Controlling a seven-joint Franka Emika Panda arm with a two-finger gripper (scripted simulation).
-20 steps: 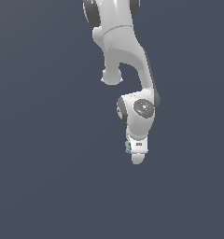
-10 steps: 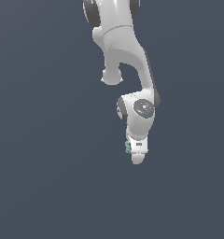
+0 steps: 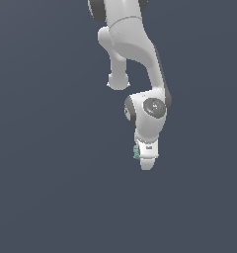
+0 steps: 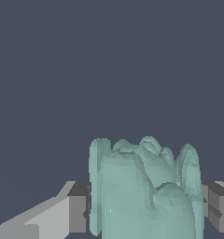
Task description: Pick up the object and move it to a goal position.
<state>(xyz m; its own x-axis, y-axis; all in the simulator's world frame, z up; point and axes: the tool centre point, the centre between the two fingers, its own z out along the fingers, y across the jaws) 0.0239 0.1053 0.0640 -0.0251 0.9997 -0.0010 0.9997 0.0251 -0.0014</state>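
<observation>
The object [image 4: 144, 191] is a pale teal-green lump with ridged, bumpy sides. In the wrist view it fills the space between my two grey fingers [image 4: 76, 212], which press on both its sides. In the exterior view only a sliver of the object [image 3: 136, 151] shows at the edge of my white gripper [image 3: 147, 164], which hangs down from the arm, shut on it. Most of the object is hidden behind the gripper there.
A plain dark grey-blue ground [image 3: 51, 197] lies all around in both views. The white arm [image 3: 133, 44] reaches down from the top of the exterior view.
</observation>
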